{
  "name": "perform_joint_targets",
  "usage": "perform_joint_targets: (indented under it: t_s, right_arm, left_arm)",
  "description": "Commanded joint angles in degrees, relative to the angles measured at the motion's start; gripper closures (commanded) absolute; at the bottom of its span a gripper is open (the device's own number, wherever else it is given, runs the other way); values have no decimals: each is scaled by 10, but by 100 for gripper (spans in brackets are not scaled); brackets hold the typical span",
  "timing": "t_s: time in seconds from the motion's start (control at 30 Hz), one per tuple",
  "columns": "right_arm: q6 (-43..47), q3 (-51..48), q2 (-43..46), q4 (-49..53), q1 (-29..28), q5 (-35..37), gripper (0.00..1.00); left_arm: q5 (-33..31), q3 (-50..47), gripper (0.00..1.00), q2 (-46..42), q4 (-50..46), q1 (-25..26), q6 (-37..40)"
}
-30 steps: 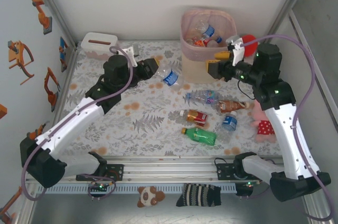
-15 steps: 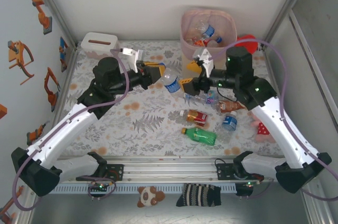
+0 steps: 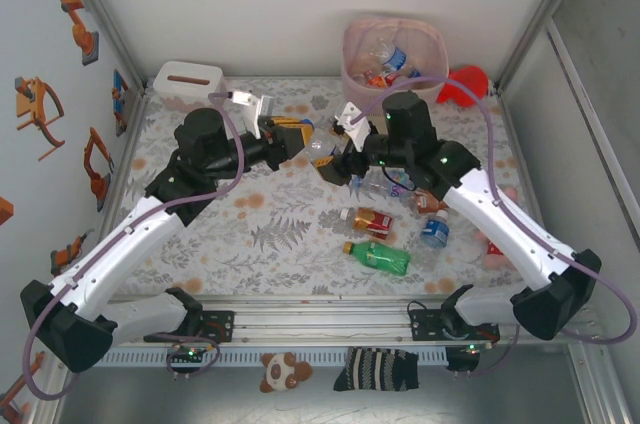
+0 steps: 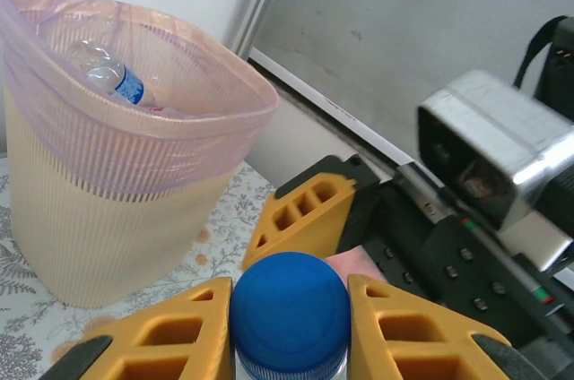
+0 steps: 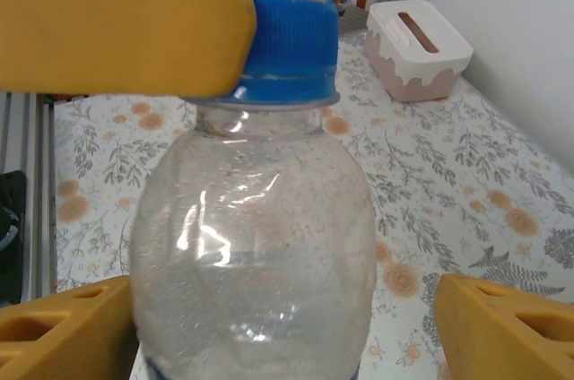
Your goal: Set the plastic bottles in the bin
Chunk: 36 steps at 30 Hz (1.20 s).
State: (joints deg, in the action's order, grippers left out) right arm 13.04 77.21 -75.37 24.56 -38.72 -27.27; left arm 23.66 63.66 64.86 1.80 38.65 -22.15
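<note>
1. The left claw (image 4: 289, 322) is pinched narrow on the blue cap (image 4: 289, 308) of a clear bottle (image 5: 251, 246). It holds the bottle over the table (image 3: 260, 234) at mid-depth, a little near and left of the bin (image 3: 393, 44).
2. The right claw (image 5: 287, 331) stands wide, with one finger on either side of the bottle's body. One finger is well clear of the bottle; the other is so close that I cannot tell whether it touches.
3. The bottle looks empty, so it is probably light. Its thin walls would likely dent under a hard squeeze, and the smooth rounded shoulder may slip. The cap and neck are the stiff parts, and the straight middle of the body seems the safer place for a second hold.
4. The top view shows the two arms meeting, with other bottles (image 3: 378, 257) lying on the table, nearer and to the right. The left wrist view looks into the bin's lined mouth, where a bottle already lies. The right wrist view shows the bottle's wall close up and the white tissue box (image 5: 417, 48) beyond it.
</note>
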Motion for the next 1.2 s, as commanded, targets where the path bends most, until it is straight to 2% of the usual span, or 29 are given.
perform_joint_targets:
  t_s: [0.0,0.23,0.37,0.5,0.6,0.83,1.17]
  right_arm:
    - [32,-4,-8,-19,-7,8,20]
    - [43,0,-20,-13,-7,-4,32]
    - [42,3,-18,-12,-7,-8,39]
    - [33,8,-16,-12,-7,-6,44]
    - [19,9,-10,-20,-7,1,47]
    - [-4,29,1,-19,-1,50,50]
    - [-104,169,-50,16,84,105,50]
  left_arm:
    - [14,21,80,-8,26,2,15]
    - [11,22,80,-8,20,2,18]
    - [0,19,76,-12,19,2,20]
    - [-8,15,66,-18,22,2,22]
    - [-22,5,50,-26,30,2,25]
    - [-68,-25,33,-65,36,2,36]
    - [-91,-42,30,-97,23,1,47]
